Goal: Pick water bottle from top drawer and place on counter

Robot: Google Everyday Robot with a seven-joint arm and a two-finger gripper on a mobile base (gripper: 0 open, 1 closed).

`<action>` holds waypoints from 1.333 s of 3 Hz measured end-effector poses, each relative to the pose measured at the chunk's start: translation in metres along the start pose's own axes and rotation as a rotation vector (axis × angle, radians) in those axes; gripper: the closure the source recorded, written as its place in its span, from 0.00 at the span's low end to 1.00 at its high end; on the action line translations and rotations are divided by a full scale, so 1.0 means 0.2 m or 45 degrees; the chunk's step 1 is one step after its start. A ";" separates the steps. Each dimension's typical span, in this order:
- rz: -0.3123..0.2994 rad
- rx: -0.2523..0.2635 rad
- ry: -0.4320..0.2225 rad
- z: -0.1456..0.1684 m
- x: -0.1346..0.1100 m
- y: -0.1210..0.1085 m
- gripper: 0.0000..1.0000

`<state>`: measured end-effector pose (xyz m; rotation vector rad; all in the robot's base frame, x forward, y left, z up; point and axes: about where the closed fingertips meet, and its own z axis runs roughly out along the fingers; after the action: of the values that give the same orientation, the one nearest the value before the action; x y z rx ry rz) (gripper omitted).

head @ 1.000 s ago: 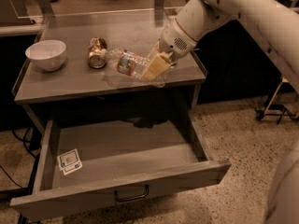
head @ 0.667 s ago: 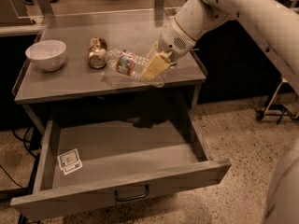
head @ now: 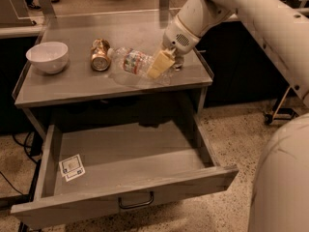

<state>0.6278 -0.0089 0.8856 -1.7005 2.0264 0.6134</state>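
Note:
The water bottle is held on its side just above the counter, its white cap pointing left toward a gold can. My gripper reaches down from the upper right and sits at the bottle's base end, holding it. The bottle's clear base is partly hidden behind the gripper. Below the counter the top drawer stands pulled out, holding only a small white card at its front left. Its black pull handle faces the camera.
A gold can lies just left of the bottle's cap. A white bowl stands at the counter's left end. My white arm crosses the upper right, and a wheeled stand is on the floor at the right.

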 end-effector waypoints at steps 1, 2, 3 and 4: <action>0.075 0.011 0.044 -0.01 0.04 -0.11 1.00; 0.076 0.013 0.043 -0.01 0.04 -0.11 1.00; 0.097 0.020 0.039 -0.03 0.03 -0.17 1.00; 0.103 0.048 0.055 -0.05 -0.01 -0.24 1.00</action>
<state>0.6751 -0.0209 0.8927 -1.6300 2.1324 0.5659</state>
